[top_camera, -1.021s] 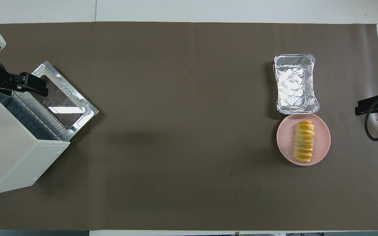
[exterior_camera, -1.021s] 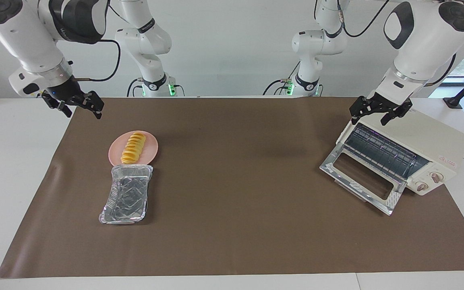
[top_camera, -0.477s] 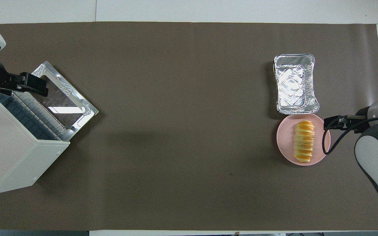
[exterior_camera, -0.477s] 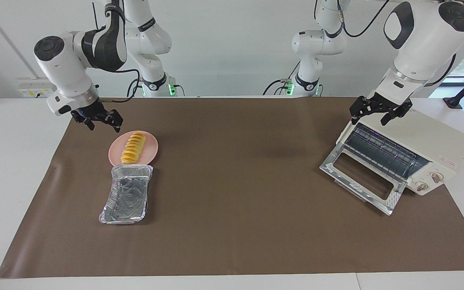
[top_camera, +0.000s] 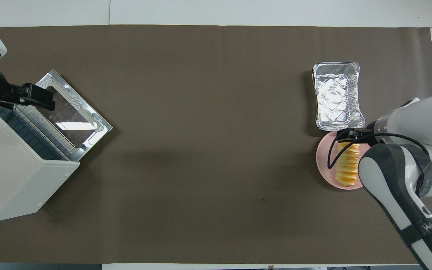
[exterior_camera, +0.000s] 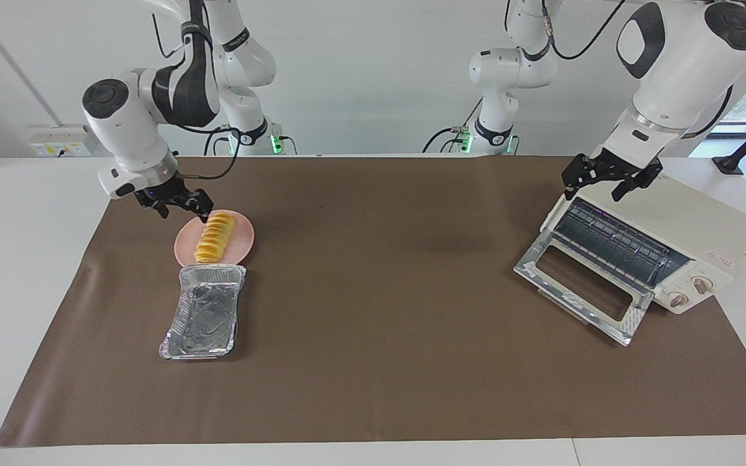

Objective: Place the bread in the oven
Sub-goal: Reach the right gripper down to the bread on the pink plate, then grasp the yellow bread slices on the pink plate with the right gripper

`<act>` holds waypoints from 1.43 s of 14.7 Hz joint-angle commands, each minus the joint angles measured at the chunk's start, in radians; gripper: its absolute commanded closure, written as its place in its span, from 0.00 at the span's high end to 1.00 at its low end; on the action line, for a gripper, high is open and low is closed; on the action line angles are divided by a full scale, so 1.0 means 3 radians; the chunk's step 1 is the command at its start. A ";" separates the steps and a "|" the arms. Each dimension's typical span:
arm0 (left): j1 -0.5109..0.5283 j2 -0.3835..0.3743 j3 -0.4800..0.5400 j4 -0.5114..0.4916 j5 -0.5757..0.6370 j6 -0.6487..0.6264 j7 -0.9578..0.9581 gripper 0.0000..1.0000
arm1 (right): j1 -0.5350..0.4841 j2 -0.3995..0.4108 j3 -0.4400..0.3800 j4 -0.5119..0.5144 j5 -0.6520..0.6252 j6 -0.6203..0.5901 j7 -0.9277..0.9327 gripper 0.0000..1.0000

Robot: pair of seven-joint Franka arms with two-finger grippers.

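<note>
The bread point(exterior_camera: 213, 238) point(top_camera: 347, 168), a row of yellow-orange slices, lies on a round pink plate point(exterior_camera: 244, 240) point(top_camera: 323, 161) toward the right arm's end of the table. My right gripper point(exterior_camera: 180, 206) point(top_camera: 345, 134) hangs open just over the plate and the bread, holding nothing. The cream-white oven point(exterior_camera: 690, 223) point(top_camera: 9, 172) stands at the left arm's end with its door point(exterior_camera: 528, 262) point(top_camera: 88, 112) dropped open and the wire rack showing. My left gripper point(exterior_camera: 596, 184) point(top_camera: 47, 100) waits open above the oven's top front edge, empty.
A crinkled silver foil tray point(exterior_camera: 211, 272) point(top_camera: 336, 64) lies against the plate, farther from the robots. A brown mat point(exterior_camera: 379, 291) covers the table between the plate and the oven.
My right arm has swung in from the table's end and come down over the plate and bread. The left arm, oven, bread and tray have not moved.
</note>
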 commanded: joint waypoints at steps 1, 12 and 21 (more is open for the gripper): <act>0.0008 -0.0058 0.0013 -0.0057 -0.0057 -0.0014 0.0031 1.00 | -0.0006 -0.0018 -0.0005 -0.0213 0.0043 0.0252 -0.0119 1.00; 0.0008 -0.0058 0.0013 -0.0057 -0.0057 -0.0014 0.0031 1.00 | -0.0129 -0.0192 -0.0005 -0.0775 0.0053 0.0574 -0.0354 1.00; 0.0008 -0.0058 0.0013 -0.0057 -0.0057 -0.0009 0.0031 1.00 | -0.0088 -0.0268 0.0005 -0.0643 0.0140 0.0243 -0.0211 0.31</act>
